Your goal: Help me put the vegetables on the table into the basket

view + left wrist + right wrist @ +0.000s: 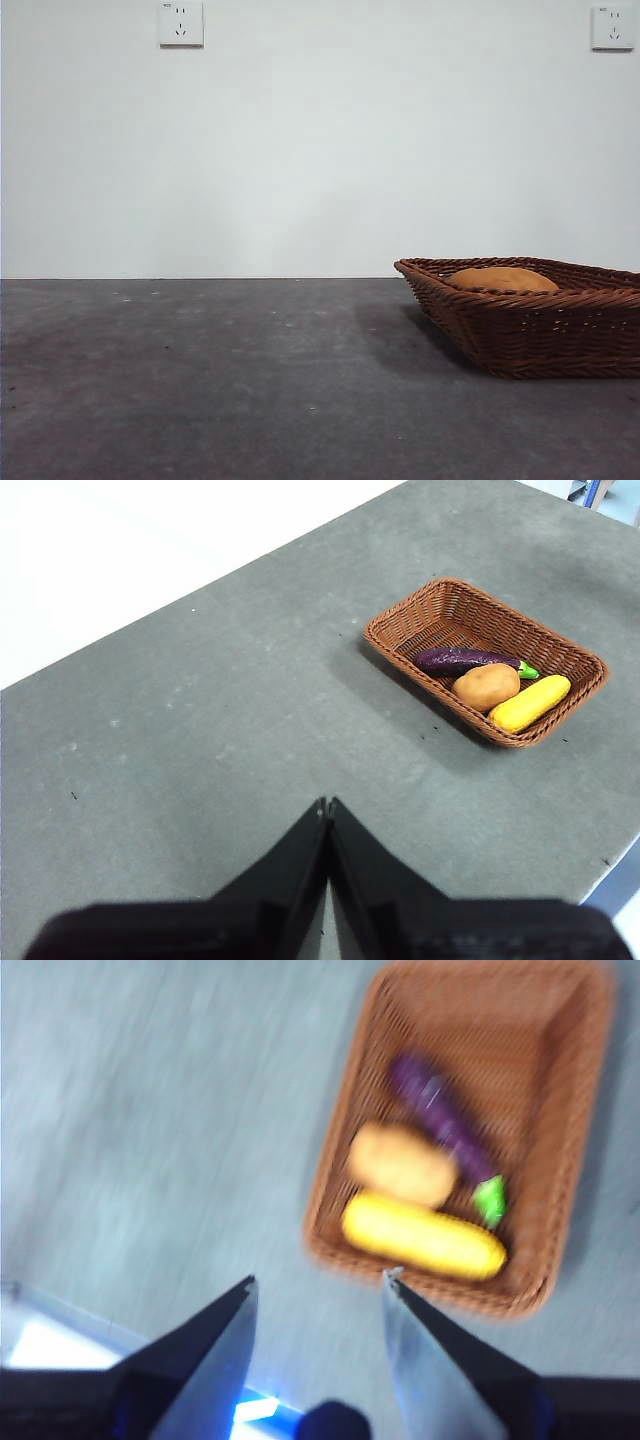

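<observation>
The left gripper (pixel 327 805) hangs high over the grey worktop (pixel 230 740), and its two black jaws are pressed together with nothing between them. The right gripper (pixel 318 1285) hangs over the worktop too, near the edge. Its jaws are partly open and hold nothing. That picture is blurry.

Farther out sits the brown woven basket (pixel 395 650). All three vegetables lie inside it, side by side. The yellow corn cob (pixel 529 703) lies along one short side of the basket. The brown potato (pixel 486 686) is in the middle, touching the corn cob. The purple eggplant (pixel 462 661) lies on the other side of the potato, and its green stem end points to a short side of the basket.

In the front view, the basket stands on the right, and only the top of the potato peeks over its rim. Behind the worktop is a white wall (pixel 320 150) with two sockets (pixel 181 23) high up.
</observation>
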Controlling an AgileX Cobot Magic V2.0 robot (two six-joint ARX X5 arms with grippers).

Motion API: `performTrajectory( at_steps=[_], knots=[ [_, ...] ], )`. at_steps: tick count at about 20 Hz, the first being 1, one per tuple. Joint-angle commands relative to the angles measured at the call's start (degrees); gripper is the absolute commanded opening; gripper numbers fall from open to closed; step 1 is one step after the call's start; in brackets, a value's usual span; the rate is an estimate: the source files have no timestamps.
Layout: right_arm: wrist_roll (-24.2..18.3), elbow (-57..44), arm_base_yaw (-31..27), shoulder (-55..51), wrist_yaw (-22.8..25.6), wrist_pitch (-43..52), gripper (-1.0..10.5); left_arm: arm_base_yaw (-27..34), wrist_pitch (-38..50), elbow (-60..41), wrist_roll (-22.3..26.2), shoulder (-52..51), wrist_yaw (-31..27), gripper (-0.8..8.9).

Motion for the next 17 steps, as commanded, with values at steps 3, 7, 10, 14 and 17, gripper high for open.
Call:
performTrajectory(
  at_steps=[3,7,10,14,17],
  knots=[
    [-1.68,-0.35,2.4,-2.82,0.74,-1.25,-0.2,0.13,0.17,-0.31,-0.55,0.07,-0.11,-0.07],
    [-1.62,-0.35,2.47,-3.5,8.48,-1.27,-0.2,0.13,0.17,-0.31,-0.55,0.2,-0.11,-0.06],
    [-1.6,-0.35,2.47,-3.45,9.46,-1.27,-0.2,0.13,0.17,-0.31,-0.57,0.2,-0.11,-0.06],
    [-1.6,-0.35,2.47,-3.41,9.49,-1.25,-0.1,0.13,0.17,-0.31,-0.57,0.46,-0.11,-0.05],
    [-1.05,-0.35,2.45,-3.39,9.49,-1.25,0.0,0.13,0.17,-0.31,-0.57,0.87,-0.13,-0.05]
  ],
)
